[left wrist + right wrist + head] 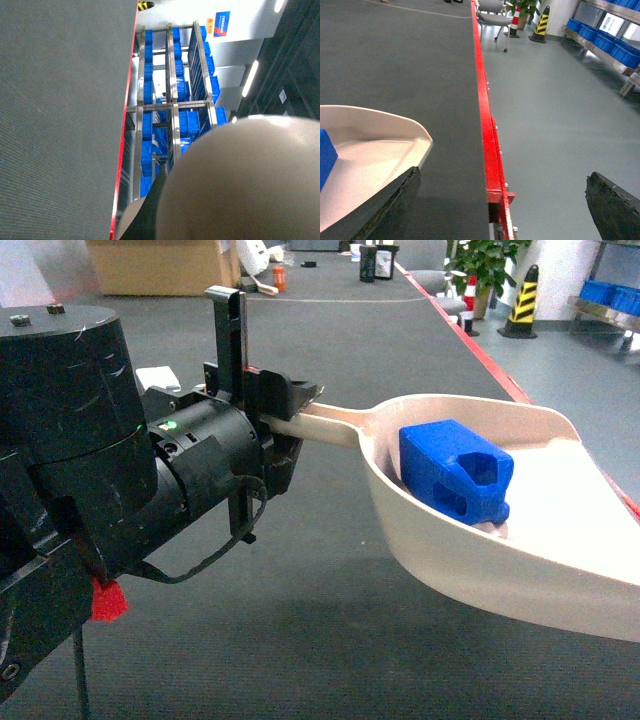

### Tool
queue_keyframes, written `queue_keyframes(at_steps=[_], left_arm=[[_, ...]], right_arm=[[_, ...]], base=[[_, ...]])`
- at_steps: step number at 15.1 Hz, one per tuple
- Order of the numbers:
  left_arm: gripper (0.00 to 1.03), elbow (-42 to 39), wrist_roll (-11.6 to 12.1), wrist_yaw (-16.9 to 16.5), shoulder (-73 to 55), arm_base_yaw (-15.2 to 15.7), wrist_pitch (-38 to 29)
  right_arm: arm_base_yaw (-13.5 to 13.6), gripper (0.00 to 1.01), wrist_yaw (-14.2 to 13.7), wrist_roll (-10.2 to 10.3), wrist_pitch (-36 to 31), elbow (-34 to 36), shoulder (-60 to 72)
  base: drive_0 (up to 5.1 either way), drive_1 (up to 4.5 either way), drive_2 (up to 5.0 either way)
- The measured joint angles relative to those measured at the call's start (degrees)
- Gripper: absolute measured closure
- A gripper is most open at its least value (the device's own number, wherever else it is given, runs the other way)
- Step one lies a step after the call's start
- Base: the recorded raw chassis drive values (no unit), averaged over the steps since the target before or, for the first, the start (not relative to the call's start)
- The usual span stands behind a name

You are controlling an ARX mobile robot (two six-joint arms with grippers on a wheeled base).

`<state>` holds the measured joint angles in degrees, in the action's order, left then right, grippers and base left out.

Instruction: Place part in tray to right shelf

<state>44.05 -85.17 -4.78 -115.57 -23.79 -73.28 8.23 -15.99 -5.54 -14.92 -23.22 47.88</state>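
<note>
Looking forward from the head camera, we see our left gripper (290, 410) clamped on the long flat handle of the tray (470, 560), a pale beige scoop held up above the dark grey table top (330, 640). The tray's wide mouth opens toward the right edge of the view. Inside it, near the deep end by the handle, sits the part (455, 470), a bright-blue block with bevelled corners and a recess on its upper face; it leans against the tray's near wall. The bulky black left arm (90, 460) fills the left side, with a small red tag (108, 600) hanging beneath it. A red line (480, 350) runs along the table's edge toward a potted plant (490, 265) and a yellow-and-black post (522, 300). From the left wrist camera, the tray's rounded underside (250, 185) blocks much of the picture; beyond it stands a metal shelf (172, 100) stacked with blue crates (187, 125). From the right wrist camera, we see the right gripper (502, 205) with its two dark fingers (395, 210) spread wide apart and nothing between them. The tray's mouth (375, 145) lies at the left of that view, just beside the left finger, with a corner of the part (326, 157) showing.
</note>
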Motion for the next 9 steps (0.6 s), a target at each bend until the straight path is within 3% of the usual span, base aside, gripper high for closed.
queue_keyframes(at_steps=[1, 9], left_arm=[[0.9, 0.0, 0.0, 0.2, 0.0, 0.0, 0.0], [0.9, 0.0, 0.0, 0.1, 0.0, 0.0, 0.0]], right_arm=[[0.0, 0.03, 0.0, 0.0, 0.1, 0.0, 0.0], [0.0, 0.03, 0.0, -0.1, 0.0, 0.0, 0.0]], base=[[0.0, 0.0, 0.0], [5.0, -2.44, -2.4]])
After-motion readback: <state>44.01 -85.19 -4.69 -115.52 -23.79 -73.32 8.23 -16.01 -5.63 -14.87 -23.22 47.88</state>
